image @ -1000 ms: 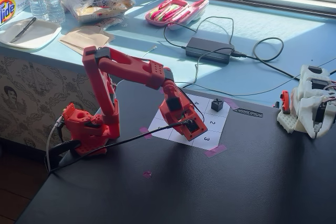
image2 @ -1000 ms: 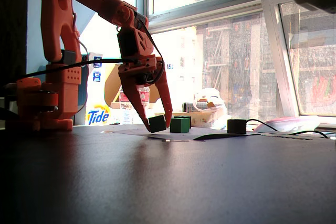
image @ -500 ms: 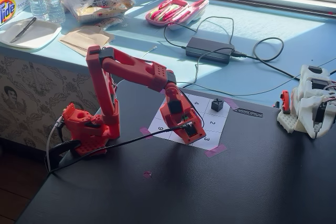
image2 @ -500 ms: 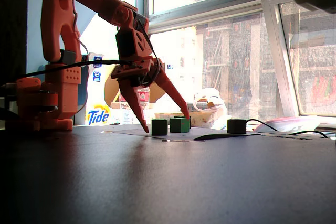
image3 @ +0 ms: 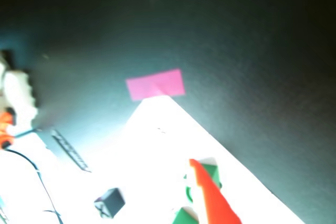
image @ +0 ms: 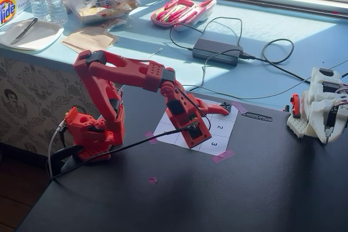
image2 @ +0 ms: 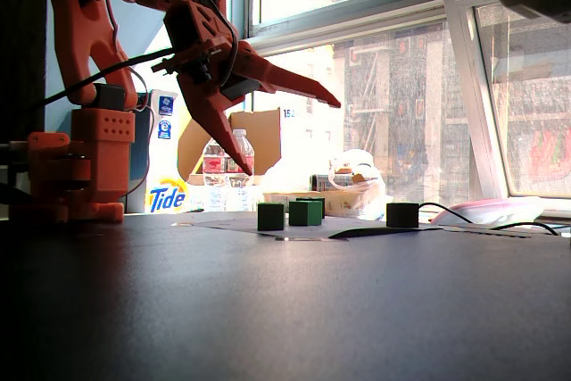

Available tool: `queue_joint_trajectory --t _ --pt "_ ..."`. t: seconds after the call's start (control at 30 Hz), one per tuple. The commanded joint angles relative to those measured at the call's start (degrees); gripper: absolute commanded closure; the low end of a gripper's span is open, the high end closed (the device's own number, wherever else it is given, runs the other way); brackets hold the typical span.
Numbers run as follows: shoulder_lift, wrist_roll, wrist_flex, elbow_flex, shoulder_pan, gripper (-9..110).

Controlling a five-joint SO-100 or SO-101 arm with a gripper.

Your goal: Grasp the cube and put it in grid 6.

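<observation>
Your claw [image2: 290, 131] spread wide, empty, raised well above sheet [image: 213, 127]. Free space under it. Sheet lies near counter [image: 261, 188] far edge, pink tape [image3: 156, 84] at corners. Cube [image2: 271, 216] green, sits on sheet, just beside second green one [image2: 305, 212]. Cell number hidden.

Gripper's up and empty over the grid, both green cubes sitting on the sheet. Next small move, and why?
Probably retract the gripper clear of the sheet and stop. Its jaws are wide open and hold nothing, raised well above both green cubes, which rest side by side on the paper. Whether the nearer one sits in cell 6 cannot be read; the arm hides that cell.
</observation>
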Motion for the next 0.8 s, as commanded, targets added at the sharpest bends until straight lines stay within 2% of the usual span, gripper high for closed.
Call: queue_joint_trajectory --t 0.0,0.1,0.17,0.27,0.37,0.77 --pt "11.6 -1.67 2.55 -2.46 5.8 47" --pt "19.16 -1.58 5.54 -1.41 10.81 48" --pt "23.47 -0.97 7.82 1.05 13.18 54" --pt "30.15 -0.26 8.44 9.4 15.03 73" --pt "37.88 2.02 8.09 19.16 17.67 84" --pt "59.41 3.52 6.33 45.62 22.24 85"
